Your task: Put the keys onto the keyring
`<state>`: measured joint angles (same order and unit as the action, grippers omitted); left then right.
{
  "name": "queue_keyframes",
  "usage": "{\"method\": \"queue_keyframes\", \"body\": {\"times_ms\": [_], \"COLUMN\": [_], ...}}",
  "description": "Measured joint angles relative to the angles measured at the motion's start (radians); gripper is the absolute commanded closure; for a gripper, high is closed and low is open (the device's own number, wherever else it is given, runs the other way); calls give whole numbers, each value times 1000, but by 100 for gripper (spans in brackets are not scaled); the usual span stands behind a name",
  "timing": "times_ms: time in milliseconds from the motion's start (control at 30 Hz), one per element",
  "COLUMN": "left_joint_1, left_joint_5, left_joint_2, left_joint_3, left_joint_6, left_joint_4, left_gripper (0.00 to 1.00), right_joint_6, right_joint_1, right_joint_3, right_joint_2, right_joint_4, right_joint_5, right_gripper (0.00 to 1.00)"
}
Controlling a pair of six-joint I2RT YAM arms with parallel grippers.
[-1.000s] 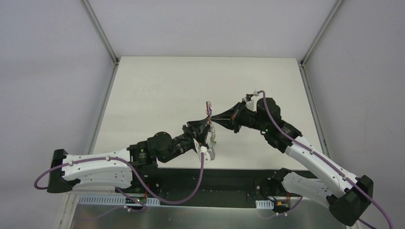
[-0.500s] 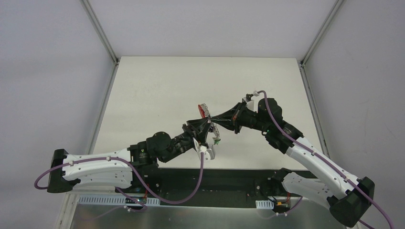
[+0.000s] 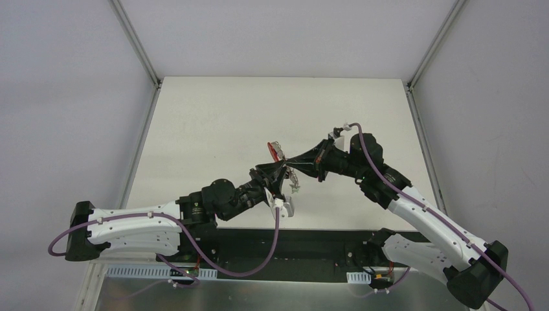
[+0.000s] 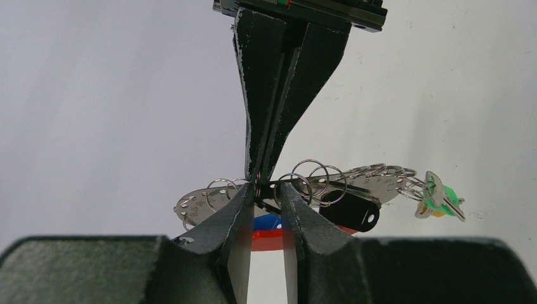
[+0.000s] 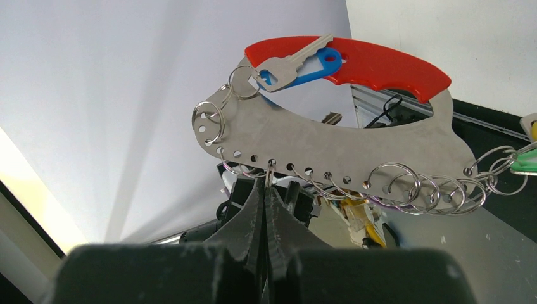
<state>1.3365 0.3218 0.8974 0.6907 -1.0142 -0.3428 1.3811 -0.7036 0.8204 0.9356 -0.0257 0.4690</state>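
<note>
The keyring (image 3: pixel 277 150) is a flat silvery plate with a curved red grip and a row of holes carrying several small split rings (image 5: pixel 405 183); it hangs in the air between both grippers. My right gripper (image 5: pixel 266 183) is shut on one small ring at the plate's lower edge. My left gripper (image 4: pixel 269 190) meets it from the other side, its jaws narrowly apart around the end of a black-headed key (image 4: pixel 348 212). A blue-headed key (image 5: pixel 297 66) hangs on a ring by the red grip. Green and yellow keys (image 4: pixel 440 199) dangle from the end rings.
The white table (image 3: pixel 213 116) lies below, bounded by grey walls and metal frame rails (image 3: pixel 139 52). A black strip with the arm bases (image 3: pixel 311 243) runs along the near edge. The two grippers touch tip to tip above the table's near middle (image 3: pixel 286 165).
The keyring has turned from edge-on and upright to tilted, its red grip now showing at the top. Both grippers stayed tip to tip; the left arm shifted slightly.
</note>
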Motion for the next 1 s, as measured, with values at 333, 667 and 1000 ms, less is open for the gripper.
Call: {"method": "queue_keyframes", "body": {"times_ms": [333,667,1000], "left_joint_1": [-2,-15,-16], "left_joint_5": [9,37,54], "left_joint_2": [23,71,80], "left_joint_3": [0,0,0], "left_joint_6": [-13,-43,-46], "left_joint_4": [-41,-117,-148], "left_gripper": [84,100,100], "right_joint_6": [1,8,6], "right_joint_1": [3,15,21], "right_joint_3": [0,0,-1], "right_joint_2": [-8,-20,-30], "right_joint_4": [0,7,8], "right_joint_5": [3,5,6], "right_gripper": [100,100,100]}}
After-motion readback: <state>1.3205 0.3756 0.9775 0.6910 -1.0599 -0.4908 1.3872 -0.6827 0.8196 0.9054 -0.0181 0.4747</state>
